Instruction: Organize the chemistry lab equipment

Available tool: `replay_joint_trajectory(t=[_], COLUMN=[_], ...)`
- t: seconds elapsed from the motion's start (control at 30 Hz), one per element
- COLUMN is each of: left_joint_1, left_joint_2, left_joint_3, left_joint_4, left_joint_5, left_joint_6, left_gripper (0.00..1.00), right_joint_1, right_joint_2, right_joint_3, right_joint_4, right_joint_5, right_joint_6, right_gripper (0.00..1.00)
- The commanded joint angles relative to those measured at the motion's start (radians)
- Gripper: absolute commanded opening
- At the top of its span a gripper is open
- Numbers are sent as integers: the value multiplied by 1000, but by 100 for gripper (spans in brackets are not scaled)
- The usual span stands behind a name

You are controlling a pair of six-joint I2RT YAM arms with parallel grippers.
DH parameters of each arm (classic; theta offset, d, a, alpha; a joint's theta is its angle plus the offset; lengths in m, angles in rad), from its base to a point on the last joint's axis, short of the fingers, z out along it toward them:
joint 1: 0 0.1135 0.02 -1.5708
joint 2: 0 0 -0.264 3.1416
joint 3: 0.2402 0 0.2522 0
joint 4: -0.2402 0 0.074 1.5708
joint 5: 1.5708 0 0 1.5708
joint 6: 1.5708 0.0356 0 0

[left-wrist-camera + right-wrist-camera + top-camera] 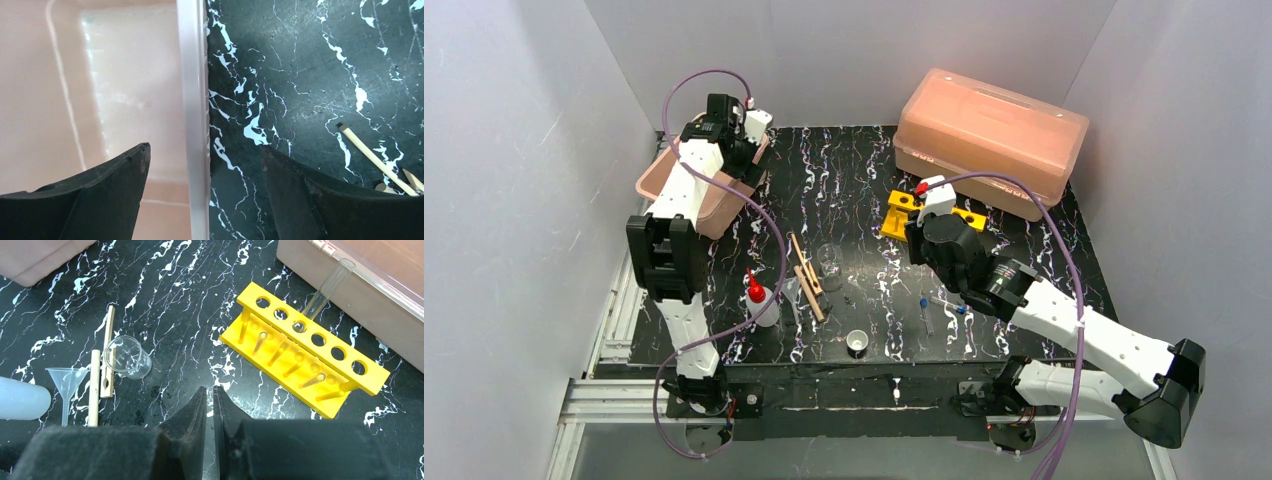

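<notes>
My left gripper is open and empty; in the left wrist view its jaws straddle the right rim of an open pink bin. My right gripper is shut on nothing and hovers in front of the yellow holed rack, which holds one clear tube. The glass beaker, wooden clamps, squeeze bottle with red nozzle, tiny white cup and two blue-capped tubes lie mid-table. In the right wrist view the beaker and clamps are to the left.
The big pink lidded box stands at the back right behind the rack. The open pink bin sits at the table's left edge. A small clear funnel lies beside the clamps. Grey walls close in three sides.
</notes>
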Motion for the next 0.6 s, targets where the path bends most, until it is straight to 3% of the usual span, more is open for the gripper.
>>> replay_joint_trajectory(t=[0.0, 0.2, 0.37, 0.43, 0.57], left_joint_1=[26, 33, 37, 36, 33], left_joint_2=[39, 68, 31, 4, -45], left_joint_3=[85, 79, 36, 15, -36], left_joint_4=[-107, -145, -174, -200, -266], left_joint_5=[95, 100, 216, 280, 372], left_joint_6=[21, 47, 86, 121, 179], left_gripper=[72, 57, 21, 11, 10], right_joint_1=[7, 7, 7, 7, 7], right_joint_2=[-32, -50, -62, -65, -65], right_joint_3=[2, -7, -13, -18, -28], right_joint_4=[27, 24, 24, 25, 28], right_joint_5=[20, 29, 39, 40, 42], right_joint_6=[8, 12, 11, 11, 19], right_gripper=[17, 17, 17, 17, 17])
